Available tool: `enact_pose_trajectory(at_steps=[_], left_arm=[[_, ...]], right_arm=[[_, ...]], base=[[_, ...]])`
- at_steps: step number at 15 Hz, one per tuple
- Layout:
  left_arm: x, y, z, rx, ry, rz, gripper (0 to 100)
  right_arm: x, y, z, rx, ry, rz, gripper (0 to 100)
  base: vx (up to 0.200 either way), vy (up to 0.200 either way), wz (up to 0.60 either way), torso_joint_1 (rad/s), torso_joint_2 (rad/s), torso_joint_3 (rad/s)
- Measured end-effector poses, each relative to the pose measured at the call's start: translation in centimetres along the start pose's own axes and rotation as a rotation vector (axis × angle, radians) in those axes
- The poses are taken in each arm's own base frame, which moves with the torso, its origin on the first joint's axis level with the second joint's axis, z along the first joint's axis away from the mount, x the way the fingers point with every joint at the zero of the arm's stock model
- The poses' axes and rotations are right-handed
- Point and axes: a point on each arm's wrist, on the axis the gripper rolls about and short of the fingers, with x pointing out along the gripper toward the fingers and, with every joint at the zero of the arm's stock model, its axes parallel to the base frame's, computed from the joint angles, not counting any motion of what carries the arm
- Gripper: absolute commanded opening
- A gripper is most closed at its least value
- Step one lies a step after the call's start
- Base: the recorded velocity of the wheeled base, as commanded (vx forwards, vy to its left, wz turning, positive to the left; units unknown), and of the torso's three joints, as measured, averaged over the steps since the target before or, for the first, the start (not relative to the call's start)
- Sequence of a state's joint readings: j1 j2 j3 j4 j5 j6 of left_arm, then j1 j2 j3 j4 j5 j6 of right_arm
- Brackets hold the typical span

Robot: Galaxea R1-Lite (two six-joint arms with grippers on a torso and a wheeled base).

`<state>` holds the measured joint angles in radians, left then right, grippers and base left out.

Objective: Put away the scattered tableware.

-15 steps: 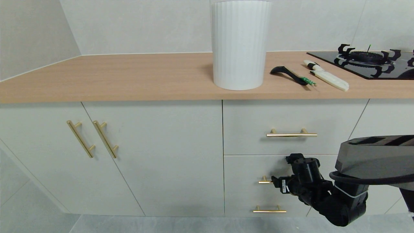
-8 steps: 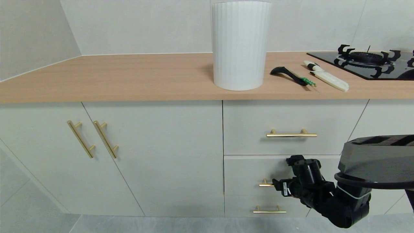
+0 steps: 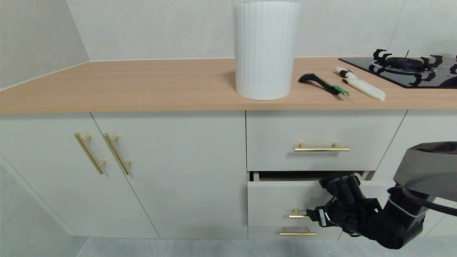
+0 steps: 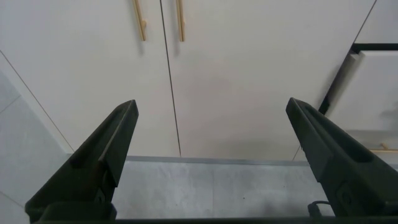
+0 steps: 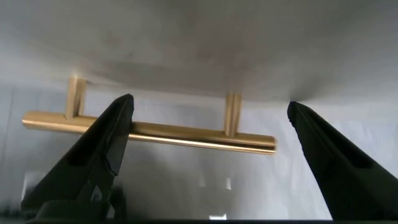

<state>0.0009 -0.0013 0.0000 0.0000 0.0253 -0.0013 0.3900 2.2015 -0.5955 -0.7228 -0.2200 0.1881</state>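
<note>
Head view: a wooden countertop (image 3: 142, 85) runs across the scene above pale cabinets. On it stands a tall white ribbed container (image 3: 264, 50). Just beside it, toward the robot's right, lie the tableware: a black ladle (image 3: 319, 81) with a green-banded handle, and next to that a white knife (image 3: 361, 86). A black gas hob (image 3: 403, 69) is near the knife. Below the counter are a closed top drawer (image 3: 278, 139) and a middle drawer (image 3: 275, 200) that stands slightly open, with a dark gap above its front. The right gripper (image 3: 310, 215) sits at the middle drawer's brass handle (image 3: 297, 215). The ladle and knife lie well above it, apart from its fingers.

Left wrist view: the left gripper (image 4: 211, 162) has its fingers (image 4: 106, 155) spread wide with nothing between them. Beyond are the cabinet doors (image 4: 249, 74) with their two brass handles (image 4: 142, 20), the grey floor (image 4: 211, 186) and the edge of the open drawer (image 4: 373, 87).

Right wrist view: the right gripper (image 5: 205, 162) has its fingers (image 5: 93, 162) held wide apart. The brass handle (image 5: 180, 132) lies crosswise between them. One end passes behind a finger; the other stops short of the opposite finger. The fingers are not clamped on it.
</note>
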Motion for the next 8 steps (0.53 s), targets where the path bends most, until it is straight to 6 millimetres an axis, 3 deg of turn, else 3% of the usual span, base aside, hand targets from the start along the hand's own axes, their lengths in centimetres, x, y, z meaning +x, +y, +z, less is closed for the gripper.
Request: enact_pose_trajectory(at_steps=[4, 8], left_arm=[[0.0, 0.0, 0.0, 0.0, 0.0, 0.001, 100], [0.0, 0.0, 0.0, 0.0, 0.0, 0.0, 100]], right_arm=[[-5.9, -0.1, 0.5, -0.079, 0.12, 0.054, 100], [-12.8, 0.2, 2.7, -0.104, 0.008, 0.125, 100]], base=[[0.0, 0.0, 0.0, 0.0, 0.0, 0.0], [0.0, 0.0, 0.0, 0.0, 0.0, 0.0]])
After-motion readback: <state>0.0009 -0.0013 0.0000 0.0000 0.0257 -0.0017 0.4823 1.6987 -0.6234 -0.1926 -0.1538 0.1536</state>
